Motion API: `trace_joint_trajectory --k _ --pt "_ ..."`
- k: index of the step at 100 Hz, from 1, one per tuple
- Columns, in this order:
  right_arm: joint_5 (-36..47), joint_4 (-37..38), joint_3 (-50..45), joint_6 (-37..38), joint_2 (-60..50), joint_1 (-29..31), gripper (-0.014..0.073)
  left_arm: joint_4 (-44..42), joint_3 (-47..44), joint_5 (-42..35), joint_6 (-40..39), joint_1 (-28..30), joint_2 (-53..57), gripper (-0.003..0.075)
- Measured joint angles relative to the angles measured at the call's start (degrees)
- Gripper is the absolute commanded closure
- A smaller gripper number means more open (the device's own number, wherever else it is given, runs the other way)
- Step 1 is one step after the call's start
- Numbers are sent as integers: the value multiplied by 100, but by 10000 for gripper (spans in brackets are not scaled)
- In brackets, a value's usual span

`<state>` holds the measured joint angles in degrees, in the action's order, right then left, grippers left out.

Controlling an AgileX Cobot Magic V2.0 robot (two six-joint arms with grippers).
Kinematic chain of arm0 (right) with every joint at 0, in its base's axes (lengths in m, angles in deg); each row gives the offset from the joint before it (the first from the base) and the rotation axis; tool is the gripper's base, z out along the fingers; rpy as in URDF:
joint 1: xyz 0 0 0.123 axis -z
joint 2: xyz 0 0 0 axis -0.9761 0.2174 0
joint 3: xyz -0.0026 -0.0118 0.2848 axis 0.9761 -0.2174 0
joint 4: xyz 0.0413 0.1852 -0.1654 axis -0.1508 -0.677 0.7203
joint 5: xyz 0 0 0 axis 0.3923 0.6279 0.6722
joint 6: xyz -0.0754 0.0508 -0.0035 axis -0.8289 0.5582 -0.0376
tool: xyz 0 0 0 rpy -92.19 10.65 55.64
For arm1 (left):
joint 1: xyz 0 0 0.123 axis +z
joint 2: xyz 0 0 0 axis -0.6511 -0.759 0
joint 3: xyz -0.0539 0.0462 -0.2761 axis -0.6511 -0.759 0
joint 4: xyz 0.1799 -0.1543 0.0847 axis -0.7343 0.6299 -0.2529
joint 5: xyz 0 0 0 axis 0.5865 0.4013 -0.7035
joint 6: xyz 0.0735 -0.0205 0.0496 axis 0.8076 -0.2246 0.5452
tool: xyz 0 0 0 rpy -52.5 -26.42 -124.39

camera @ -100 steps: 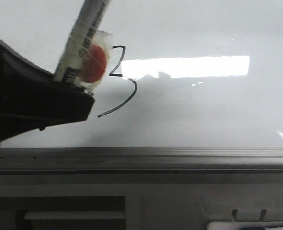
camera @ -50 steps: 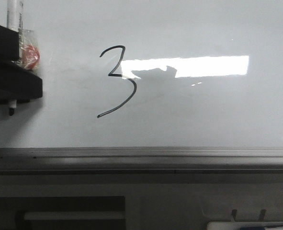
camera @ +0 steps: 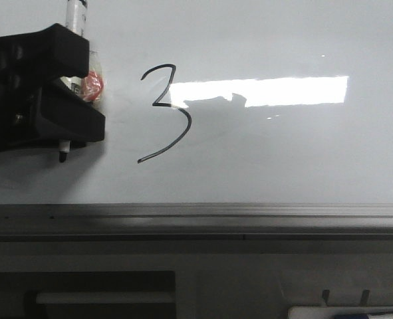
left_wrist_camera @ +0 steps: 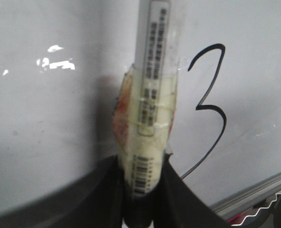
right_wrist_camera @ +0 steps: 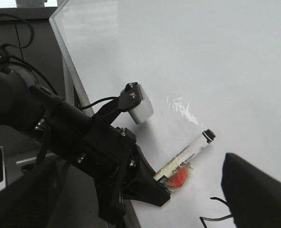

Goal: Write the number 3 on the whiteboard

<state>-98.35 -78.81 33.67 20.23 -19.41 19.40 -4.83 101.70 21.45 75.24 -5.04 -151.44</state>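
Observation:
The whiteboard [camera: 282, 159] fills the front view, with a bright rectangular reflection on it. A thin black number 3 [camera: 163, 113] is drawn on it, with a long tail at its lower left. My left gripper [camera: 73, 119] is left of the digit, shut on a white marker [camera: 75, 16] wrapped in tape with a red patch. The marker's black tip [camera: 63, 158] points down, close to the board. The left wrist view shows the marker [left_wrist_camera: 152, 118] between the jaws, beside the number 3 [left_wrist_camera: 211, 104]. My right gripper [right_wrist_camera: 135, 164] stands open, holding nothing.
A grey metal rail [camera: 196, 219] runs along the board's near edge. Below it are a dark slot [camera: 96, 296] and a white tray [camera: 349, 312]. In the right wrist view the left arm [right_wrist_camera: 59, 123] reaches over the board's near edge.
The left gripper with the marker swung away from the number 3 to the far left, then came back a little to the right. The digit itself looks the same.

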Motion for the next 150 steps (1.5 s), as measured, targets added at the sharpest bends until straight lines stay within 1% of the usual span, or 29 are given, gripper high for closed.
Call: trace_joint_trajectory --k 21,29,36,40,43,48,55,59,77,90,102,109,110,111,113,115,117,119,120,121,122,123,124,125,127,132,135,142,150 --pt "-9 0 0 0 0 0 -20 49 10 3 -8 0 0 739" --pt "-9 0 0 0 0 0 -20 48 10 13 -8 0 0 703" --pt "-9 0 0 0 0 0 -20 60 10 47 -8 0 -9 610" --pt "-9 0 0 0 0 0 -20 60 12 47 -8 0 -9 524" --pt "-9 0 0 0 0 0 -20 60 12 77 -8 0 -9 484" --pt "-9 0 0 0 0 0 -20 60 23 105 -8 -14 -9 391" --pt "-20 0 0 0 0 0 -20 60 45 145 -8 -36 -9 318" --pt "-20 0 0 0 0 0 -20 60 55 175 -8 -38 -9 306" --pt "-20 0 0 0 0 0 -20 60 67 279 -8 -47 56 311" --pt "-53 0 0 0 0 0 -18 60 -3 309 -8 -47 303 311" --pt "-183 0 0 0 0 0 31 60 -184 280 25 17 687 311" --pt "-260 0 0 0 -8 0 129 60 -313 280 38 29 1017 325" --pt "-275 0 0 0 -8 0 178 60 -324 301 38 29 1091 328" --pt "-296 0 0 0 -23 0 178 60 -347 308 38 29 1130 337" --pt "-310 0 0 0 -34 0 258 60 -377 325 38 29 1245 349" --pt "-339 0 0 0 -46 0 305 60 -397 355 38 29 1362 370" --pt "-339 0 0 0 -48 0 403 60 -419 394 38 29 1485 398" --pt "-349 0 0 0 -70 0 454 60 -451 429 38 29 1616 432" --pt "-368 0 0 0 -84 0 506 60 -467 440 38 29 1659 444" --pt "-374 0 0 0 -87 0 531 47 -465 463 38 29 1749 470" --pt "-389 0 0 0 -113 0 582 46 -481 474 38 29 1794 483" --pt "-390 0 -11 0 -115 0 606 30 -493 488 38 29 1840 511" --pt "-403 0 -10 0 -132 0 655 28 -495 512 38 29 1930 526" --pt "-414 0 -10 0 -152 0 664 1 -509 525 38 29 1978 555" --pt "-414 0 -23 0 -186 0 653 -31 -527 549 38 29 2122 584" --pt "-414 0 -63 9 -283 0 643 -168 -554 595 38 29 2468 701" --pt "-414 0 -109 9 -345 0 642 -272 -567 617 38 29 2717 741" --pt "-379 0 -249 9 -544 0 642 -606 -593 638 49 29 3215 741" --pt "-134 92 -513 9 -861 0 642 -1084 -593 682 96 29 3716 741"
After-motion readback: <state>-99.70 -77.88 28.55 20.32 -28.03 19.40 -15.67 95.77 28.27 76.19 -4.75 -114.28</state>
